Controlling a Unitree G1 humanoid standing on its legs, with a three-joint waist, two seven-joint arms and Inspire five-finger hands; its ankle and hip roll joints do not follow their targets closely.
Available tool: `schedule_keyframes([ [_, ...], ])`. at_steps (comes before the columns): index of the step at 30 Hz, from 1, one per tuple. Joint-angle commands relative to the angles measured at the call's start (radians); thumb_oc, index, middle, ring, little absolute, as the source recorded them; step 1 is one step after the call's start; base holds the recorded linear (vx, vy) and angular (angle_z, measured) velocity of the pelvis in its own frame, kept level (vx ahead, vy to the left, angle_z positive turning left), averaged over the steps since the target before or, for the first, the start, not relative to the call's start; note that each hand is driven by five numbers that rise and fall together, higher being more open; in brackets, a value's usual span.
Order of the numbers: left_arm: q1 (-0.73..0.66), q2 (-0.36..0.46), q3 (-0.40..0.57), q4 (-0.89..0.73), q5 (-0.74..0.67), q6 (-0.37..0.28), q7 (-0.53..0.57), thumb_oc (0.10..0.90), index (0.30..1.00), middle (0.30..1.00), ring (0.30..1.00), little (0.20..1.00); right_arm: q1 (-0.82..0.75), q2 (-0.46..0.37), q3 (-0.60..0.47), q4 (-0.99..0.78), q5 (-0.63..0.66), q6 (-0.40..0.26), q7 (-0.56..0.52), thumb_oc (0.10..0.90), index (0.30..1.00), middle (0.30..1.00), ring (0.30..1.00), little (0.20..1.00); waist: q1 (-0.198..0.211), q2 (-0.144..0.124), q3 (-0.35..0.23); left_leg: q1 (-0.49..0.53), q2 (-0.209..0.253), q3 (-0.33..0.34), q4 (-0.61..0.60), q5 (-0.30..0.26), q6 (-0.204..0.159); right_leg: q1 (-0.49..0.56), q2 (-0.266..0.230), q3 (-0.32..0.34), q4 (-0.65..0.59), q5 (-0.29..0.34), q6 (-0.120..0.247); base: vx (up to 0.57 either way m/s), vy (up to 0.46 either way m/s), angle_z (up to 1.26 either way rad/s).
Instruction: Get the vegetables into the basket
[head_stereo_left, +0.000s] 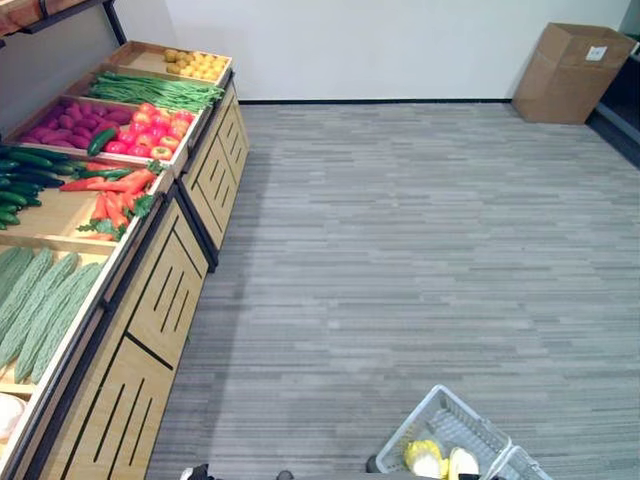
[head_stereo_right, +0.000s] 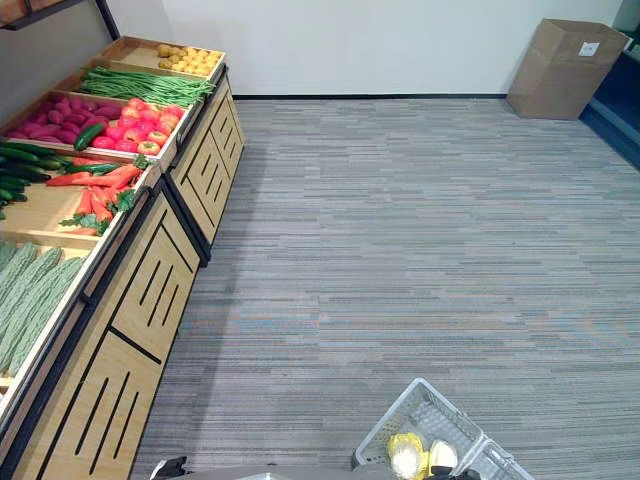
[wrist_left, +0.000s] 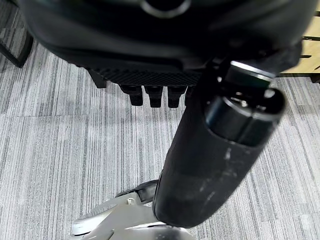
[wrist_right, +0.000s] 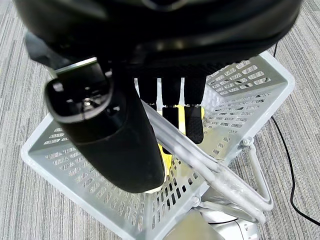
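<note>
The right hand (wrist_right: 150, 115) is gripping the basket's handle (wrist_right: 200, 160) — fingers curled round it; the left hand (wrist_left: 200, 150) is hanging relaxed, holding nothing.

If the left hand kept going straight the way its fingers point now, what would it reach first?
Most likely the grey carpet floor: past the left hand, its fingers point at bare carpet, with nothing seen between, though depth is hard to judge.

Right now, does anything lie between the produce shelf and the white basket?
Nothing visible does. Bare grey carpet separates the wooden shelf's orange carrots from the white plastic basket, whose handle the right hand holds.
</note>
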Motion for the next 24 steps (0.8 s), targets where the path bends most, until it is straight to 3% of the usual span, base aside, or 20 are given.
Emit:
schedule_keyframes([
  [1, -0.055, 0.046, 0.014, 0.039, -0.01, -0.017, -0.004, 0.9, 1.0, 1.0, 1.0, 1.0, -0.032, 0.015, 0.042, 0.044, -0.002, 0.001, 0.022, 0.4, 0.3, 0.3, 0.3, 0.3, 0.005, -0.045, 0.012, 0.041, 0.009, -0.011, 0.007, -0.058, -0.032, -0.015, -0.139, -0.037, 0.118, -0.034, 0.11, 0.04, 0.012, 0.0],
  [11, -0.054, 0.036, 0.004, 0.037, -0.005, -0.02, -0.014, 0.9, 1.0, 1.0, 1.0, 1.0, -0.021, 0.012, 0.039, 0.052, -0.009, 0.002, 0.023, 0.4, 0.3, 0.3, 0.3, 0.3, 0.004, -0.051, 0.016, 0.043, 0.0, -0.006, 0.007, -0.062, -0.031, 0.001, -0.153, -0.057, 0.105, -0.032, 0.115, 0.0, 0.016, 0.01],
  [21, -0.056, 0.049, 0.017, 0.027, -0.021, -0.024, -0.015, 0.9, 1.0, 1.0, 1.0, 1.0, -0.029, 0.006, 0.036, 0.041, -0.015, 0.006, 0.027, 0.4, 0.3, 0.3, 0.3, 0.3, 0.01, -0.06, 0.063, 0.02, -0.03, 0.004, 0.017, -0.073, 0.004, -0.081, -0.171, -0.019, 0.211, -0.005, 0.138, -0.02, 0.066, -0.03],
  [24, -0.055, 0.054, 0.024, 0.025, -0.031, -0.027, -0.014, 0.9, 1.0, 1.0, 1.0, 1.0, -0.028, 0.001, 0.035, 0.037, -0.011, 0.003, 0.027, 0.4, 0.3, 0.3, 0.3, 0.3, 0.006, -0.059, 0.086, 0.021, -0.045, 0.005, 0.025, -0.085, 0.02, -0.135, -0.177, 0.0, 0.287, 0.041, 0.137, -0.02, 0.078, -0.08],
])
